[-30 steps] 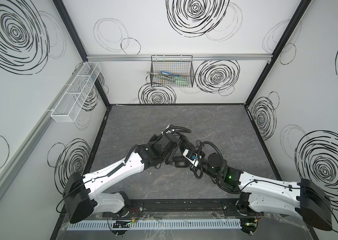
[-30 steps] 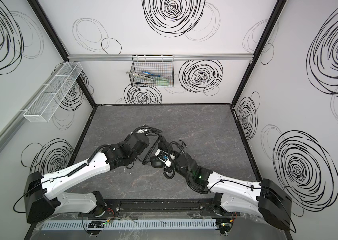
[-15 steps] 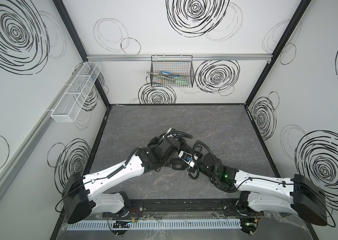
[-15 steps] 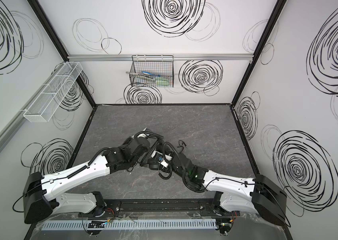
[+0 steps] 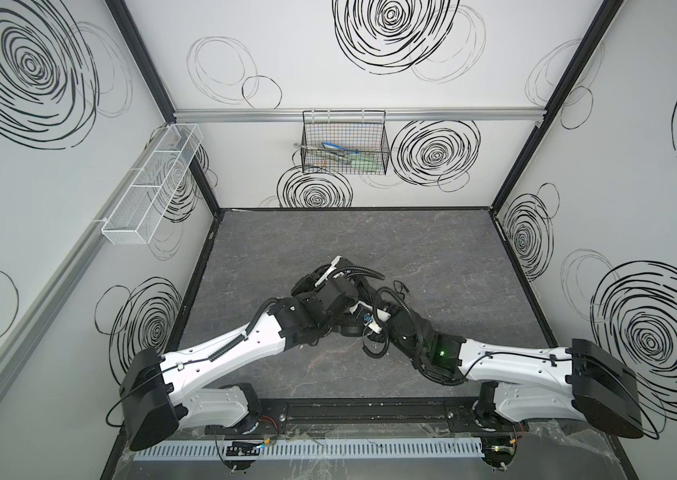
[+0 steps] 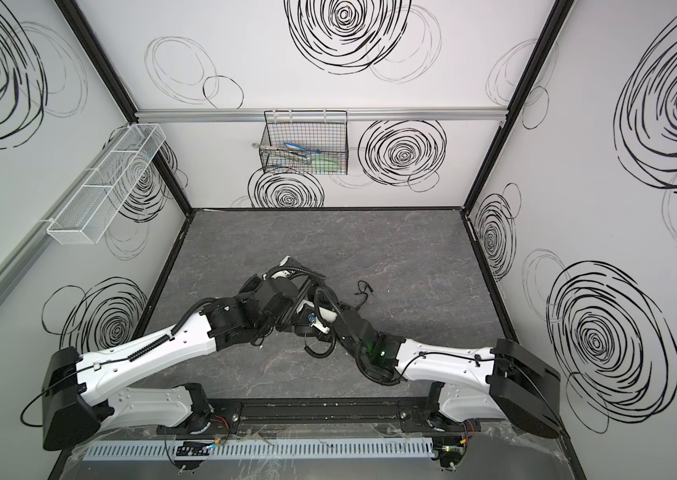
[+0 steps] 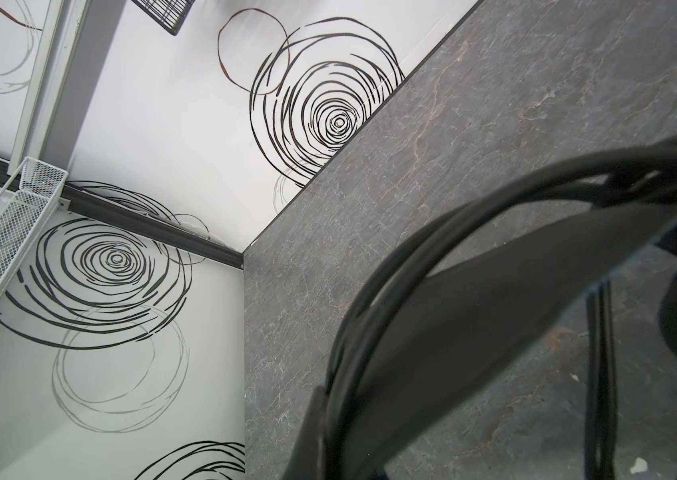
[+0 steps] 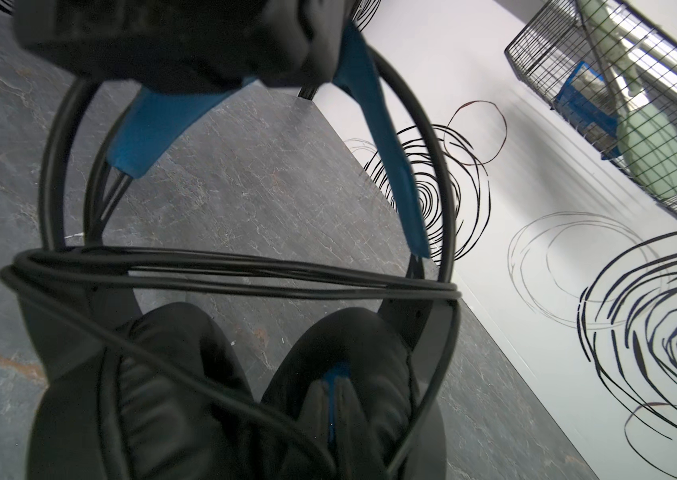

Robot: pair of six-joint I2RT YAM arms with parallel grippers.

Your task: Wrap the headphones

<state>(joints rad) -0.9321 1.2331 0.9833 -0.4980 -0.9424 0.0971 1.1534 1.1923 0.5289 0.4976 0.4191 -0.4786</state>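
Left tool (image 8: 220,58) — gripping the headphones (image 8: 187,374).

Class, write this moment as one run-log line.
step: wrap | left hand: shut on headphones | cable: several turns across them | right hand: grip unclear

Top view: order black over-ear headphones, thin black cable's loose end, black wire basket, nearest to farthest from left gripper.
1. Black over-ear headphones: in the left gripper.
2. Thin black cable's loose end: tabletop, to its right.
3. Black wire basket: back wall.
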